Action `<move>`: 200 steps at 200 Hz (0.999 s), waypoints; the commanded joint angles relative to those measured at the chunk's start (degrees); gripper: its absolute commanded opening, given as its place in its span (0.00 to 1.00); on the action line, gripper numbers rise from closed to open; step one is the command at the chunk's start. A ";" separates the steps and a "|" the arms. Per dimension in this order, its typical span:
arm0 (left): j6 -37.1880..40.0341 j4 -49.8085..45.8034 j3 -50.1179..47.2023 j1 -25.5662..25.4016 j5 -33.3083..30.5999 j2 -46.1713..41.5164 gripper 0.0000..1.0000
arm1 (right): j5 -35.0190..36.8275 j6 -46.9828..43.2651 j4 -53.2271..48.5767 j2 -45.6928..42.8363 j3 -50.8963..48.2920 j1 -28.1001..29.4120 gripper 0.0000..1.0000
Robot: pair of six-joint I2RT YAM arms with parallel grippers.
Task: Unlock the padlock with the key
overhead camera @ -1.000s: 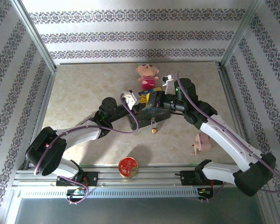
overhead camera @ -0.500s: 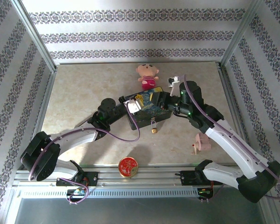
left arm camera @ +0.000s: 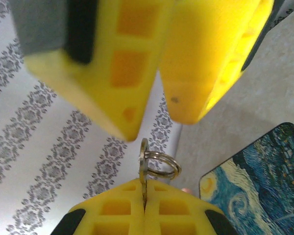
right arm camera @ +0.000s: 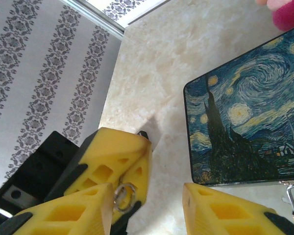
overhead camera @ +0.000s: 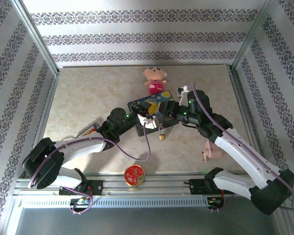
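Plainly tiny, the brass padlock (overhead camera: 161, 133) shows a thin silvery shackle; left jaws clamp the key (left arm camera: 143, 166), right jaws open.

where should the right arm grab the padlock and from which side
Grip the padlock by its brass body, jaws closing on its left and right sides, coming down from above. It seems to lie on the table in front of the blue tin box, shackle hooked to the box, so the near end is left free for the key in the left gripper.
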 commanded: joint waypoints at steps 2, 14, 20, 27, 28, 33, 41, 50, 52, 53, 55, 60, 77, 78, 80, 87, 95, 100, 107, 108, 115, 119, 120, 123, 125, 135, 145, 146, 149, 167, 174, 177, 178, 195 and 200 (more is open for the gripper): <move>5.44 5.12 -0.60 -0.99 -1.75 1.04 0.00 | -1.24 1.64 2.60 -0.91 -1.25 -0.37 0.42; 5.06 5.06 -0.53 -0.99 -1.75 0.94 0.00 | -1.57 2.00 3.22 -0.61 -1.38 -0.37 0.42; 4.81 5.06 -0.54 -0.99 -1.66 0.95 0.00 | -1.83 2.05 3.55 -0.49 -1.42 -0.37 0.42; 4.55 4.96 -0.43 -0.99 -1.62 0.95 0.00 | -2.23 2.19 4.24 -0.36 -1.47 -0.37 0.42; 4.53 4.97 -0.43 -0.99 -1.59 0.94 0.00 | -2.31 2.20 4.38 -0.31 -1.51 -0.37 0.41; 4.31 4.84 -0.45 -0.99 -1.57 0.94 0.00 | -2.59 2.35 4.84 -0.18 -1.60 -0.37 0.41; 4.17 4.80 -0.35 -0.99 -1.65 1.04 0.00 | -3.03 2.61 5.44 0.05 -1.51 -0.37 0.41; 4.00 4.94 -0.38 -0.99 -1.75 1.15 0.00 | -3.39 2.74 5.66 0.50 -1.23 -0.37 0.39; 3.99 5.03 -0.35 -0.99 -1.75 1.13 0.00 | -3.47 2.81 5.66 0.59 -1.15 -0.37 0.39; 3.95 5.05 -0.35 -0.99 -1.79 1.12 0.00 | -3.50 2.82 5.66 0.65 -1.13 -0.37 0.39; 3.91 5.12 -0.38 -0.93 -1.87 1.12 0.00 | -3.57 2.76 5.70 0.80 -1.05 -0.37 0.39; 3.75 5.22 -0.41 -0.99 -2.00 1.24 0.00 | -3.78 2.78 5.67 1.08 -0.86 -0.37 0.39; 3.42 5.46 -0.35 -0.99 -2.10 1.45 0.00 | -4.69 2.95 6.25 2.20 -0.44 -0.28 0.36; 3.40 5.48 -0.35 -0.99 -2.10 1.41 0.00 | -4.72 3.03 6.35 2.25 -0.43 -0.28 0.36; 3.32 5.47 -0.34 -0.99 -2.06 1.41 0.00 | -4.86 3.08 6.60 2.39 -0.35 -0.28 0.36; 3.08 5.49 -0.26 -0.99 -2.10 1.39 0.00 | -5.27 3.20 7.11 2.85 -0.29 -0.28 0.35; 2.84 5.53 -0.30 -0.99 -2.04 1.38 0.00 | -5.67 3.35 7.49 3.35 -0.16 -0.21 0.34; 2.62 5.55 -0.26 -0.99 -2.01 1.39 0.00 | -5.79 3.36 7.58 3.66 -0.07 -0.25 0.33; 2.42 5.58 -0.17 -0.98 -2.01 1.39 0.00 | -6.05 3.50 7.90 4.01 0.07 -0.24 0.31; 2.42 5.54 -0.21 -0.98 -1.97 1.39 0.00 | -6.07 3.48 8.01 4.12 0.05 -0.26 0.31; 2.45 5.47 -0.17 -0.99 -1.91 1.46 0.00 | -6.33 3.58 8.47 4.31 0.10 -0.12 0.29; 2.44 5.42 -0.16 -0.99 -1.84 1.47 0.00 | -6.47 3.66 8.66 4.44 0.11 -0.10 0.27; 2.43 5.42 -0.16 -0.99 -1.84 1.47 0.00 | -6.50 3.69 8.70 4.46 0.11 -0.15 0.26; 2.39 5.40 -0.19 -0.99 -1.84 1.47 0.00 | -6.56 3.66 8.94 4.53 0.11 -0.11 0.25; 2.34 5.41 -0.17 -0.99 -1.84 1.47 0.00 | -6.60 3.70 9.09 4.56 0.09 -0.10 0.23; 2.26 5.47 -0.17 -0.99 -2.17 1.61 0.00 | -6.61 3.84 9.15 4.71 0.06 -0.10 0.16; 2.11 5.81 -0.32 -0.99 -2.40 1.65 0.00 | -6.42 3.79 9.06 4.64 0.12 -0.20 0.08; 2.09 5.88 -0.37 -0.99 -2.43 1.65 0.00 | -6.38 3.80 9.03 4.61 0.12 -0.20 0.07; 1.96 6.12 -0.46 -0.99 -2.43 1.66 0.00 | -6.23 3.81 8.96 4.51 0.07 -0.24 0.06; 1.07 6.94 -1.02 -0.91 -2.80 1.43 0.00 | -5.23 3.80 8.51 3.91 -0.38 -0.58 0.00; 0.48 7.21 -1.19 -0.90 -2.88 1.21 0.00 | -4.80 3.71 8.23 3.56 -0.66 -0.84 0.00; 0.21 7.30 -1.28 -0.90 -2.81 1.06 0.00 | -4.65 3.70 8.16 3.45 -0.75 -0.95 0.00; 0.12 7.32 -1.29 -0.90 -2.81 1.05 0.00 | -4.57 3.66 8.14 3.35 -0.85 -0.97 0.00; -2.18 7.30 -1.82 -0.90 -2.89 -0.09 0.23 | -3.92 2.81 8.07 2.30 -1.75 -1.74 0.00; -3.03 6.84 -2.04 -0.83 -2.80 -0.70 0.36 | -3.73 2.36 8.11 1.89 -2.05 -2.05 0.00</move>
